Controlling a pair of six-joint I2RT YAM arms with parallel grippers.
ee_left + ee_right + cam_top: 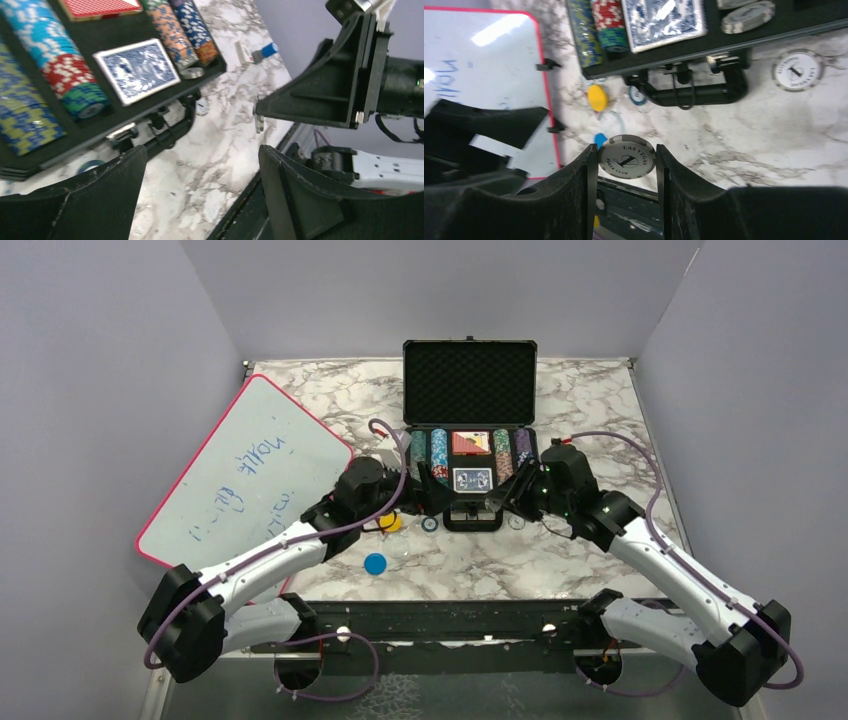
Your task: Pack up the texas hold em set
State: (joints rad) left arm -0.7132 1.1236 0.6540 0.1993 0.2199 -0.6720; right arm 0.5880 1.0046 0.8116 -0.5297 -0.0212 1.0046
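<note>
The top camera looked down from high behind the near edge of the white marble table (600, 420), taking in all of it, with the open black foam-lined briefcase (469, 380) mid-scene. The left wrist camera sat close off that case's front-left corner, facing rightward along its front edge. The right wrist camera hung close above the same edge, facing down. Both showed the case's blue-backed card deck (136, 70) and black handle (694, 92).

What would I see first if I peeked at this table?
The open black case at the back middle of the table, packed with colourful chip rows. Just in front of it, the right claw pinches a grey chip reading Las Vegas. A red-edged whiteboard lies on the left.
</note>
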